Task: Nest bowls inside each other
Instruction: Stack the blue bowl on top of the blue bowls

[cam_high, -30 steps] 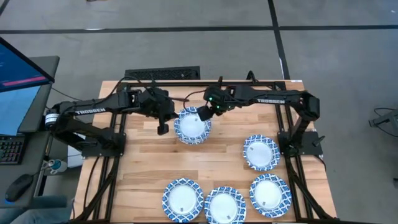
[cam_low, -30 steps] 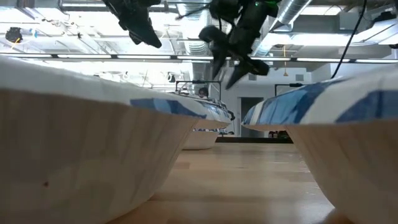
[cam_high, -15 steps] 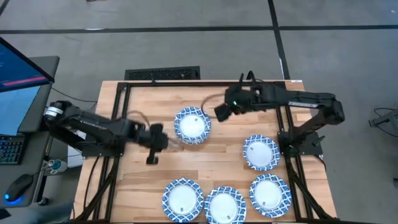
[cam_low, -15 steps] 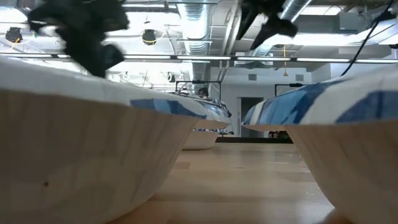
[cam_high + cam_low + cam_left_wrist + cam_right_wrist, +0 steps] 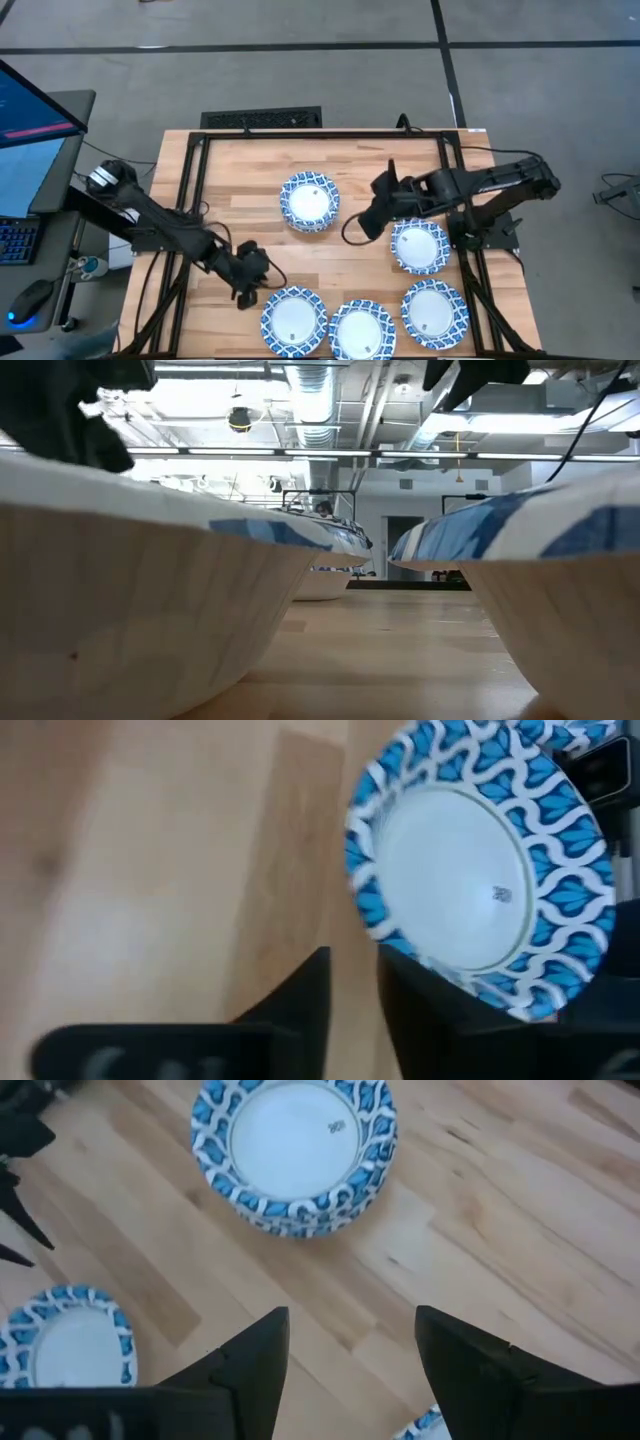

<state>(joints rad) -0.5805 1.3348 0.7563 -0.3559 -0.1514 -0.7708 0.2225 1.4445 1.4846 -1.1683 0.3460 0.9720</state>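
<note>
Five bowls, or small stacks of them, are sitting rim-up on the tabletop, spread apart so each can be reached from above. One is lying alone toward the far edge, near the middle; its side in the right wrist view shows several rims layered, so it is probably already a nested stack. One is lying by the right edge. Three are lined along the near edge: the left one, the middle one, and the right one.

The left hand is hanging low near the near edge, just beside the left bowl of that row. In its wrist view the bowl's rim is lying directly ahead of the two fingers, which are parted by a narrow gap and gripping nothing. It is likely lining up to pinch that rim.

The right hand is hovering over bare wood between the far stack and the right-edge bowl, close beside the latter. Its fingers are standing partly open and empty, with the far stack lying well ahead of them.
</note>
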